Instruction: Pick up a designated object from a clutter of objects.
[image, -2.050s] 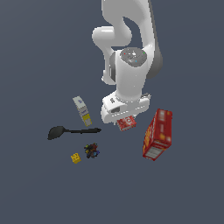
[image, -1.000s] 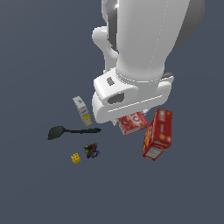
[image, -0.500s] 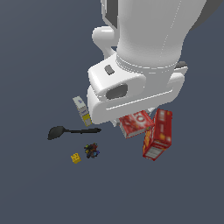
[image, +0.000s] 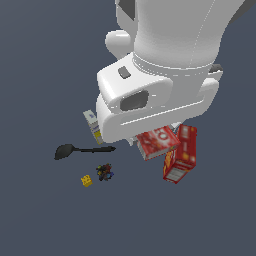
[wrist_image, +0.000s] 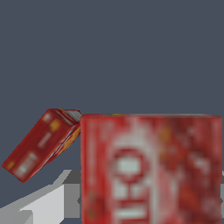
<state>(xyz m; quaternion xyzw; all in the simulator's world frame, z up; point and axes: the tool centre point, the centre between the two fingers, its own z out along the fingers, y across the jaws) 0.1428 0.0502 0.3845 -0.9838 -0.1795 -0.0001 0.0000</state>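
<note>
One small red box is seen right under the big white arm, close to the wrist camera; the pincer is hidden, so its state cannot be told. Just beside it the tall red carton is tilted. Further off are a black spoon, a yellow block and a dark lump.
</note>
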